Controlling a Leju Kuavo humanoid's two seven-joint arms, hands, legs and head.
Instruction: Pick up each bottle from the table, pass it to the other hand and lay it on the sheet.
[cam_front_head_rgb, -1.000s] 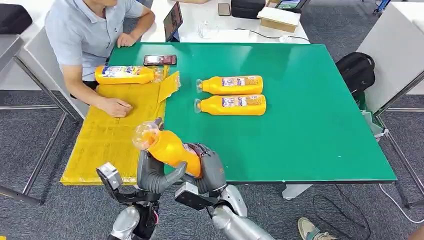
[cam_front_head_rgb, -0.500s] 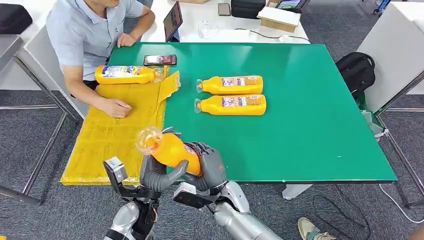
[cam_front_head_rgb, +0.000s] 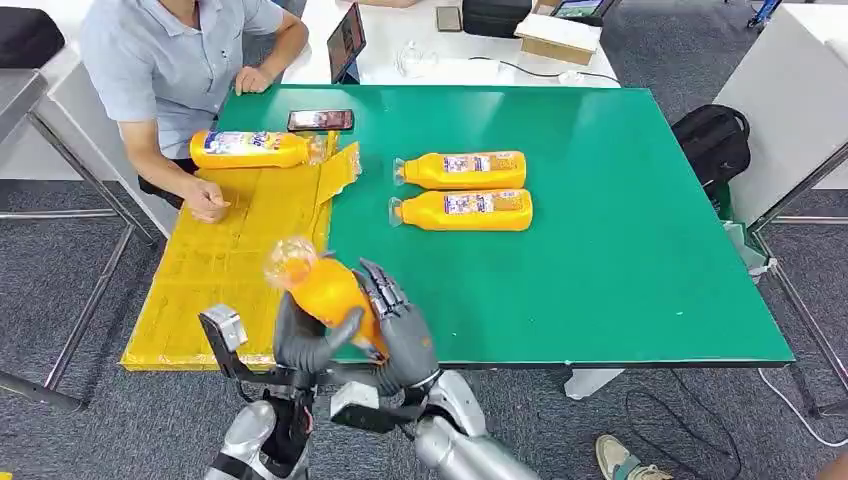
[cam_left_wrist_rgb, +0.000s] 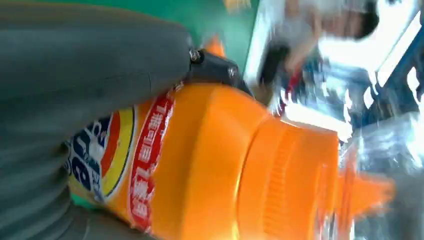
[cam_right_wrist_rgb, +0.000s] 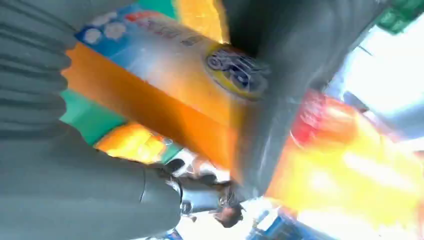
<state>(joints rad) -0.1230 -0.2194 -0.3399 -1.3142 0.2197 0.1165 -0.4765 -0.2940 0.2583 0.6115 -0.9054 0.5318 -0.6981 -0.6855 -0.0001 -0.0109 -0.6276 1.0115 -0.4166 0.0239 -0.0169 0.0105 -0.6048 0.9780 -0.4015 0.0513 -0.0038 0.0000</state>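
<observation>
An orange bottle (cam_front_head_rgb: 325, 292) with a clear cap is in the air over the table's near edge, by the yellow sheet (cam_front_head_rgb: 230, 262). My left hand (cam_front_head_rgb: 300, 345) grips its body from below, thumb wrapped across it. My right hand (cam_front_head_rgb: 402, 330) is beside the bottle with its fingers straightened upward and apart. The left wrist view shows the bottle (cam_left_wrist_rgb: 225, 165) close up against my left hand (cam_left_wrist_rgb: 75, 65). In the right wrist view the labelled bottle (cam_right_wrist_rgb: 150, 80) lies against my right hand (cam_right_wrist_rgb: 60, 175). One bottle (cam_front_head_rgb: 250, 150) lies on the sheet's far end. Two more bottles (cam_front_head_rgb: 465, 170) (cam_front_head_rgb: 468, 210) lie on the green table (cam_front_head_rgb: 620, 260).
A person sits at the far left corner with one hand (cam_front_head_rgb: 208, 208) resting on the sheet. A black phone (cam_front_head_rgb: 320, 120) lies at the table's far edge. A white desk with a tablet and boxes stands behind. A black bag (cam_front_head_rgb: 712, 140) sits on the floor at right.
My right hand's fingers have uncurled from the bottle while my left hand keeps its grip. The bottle has shifted slightly left. The person's hand on the sheet has drawn back toward them.
</observation>
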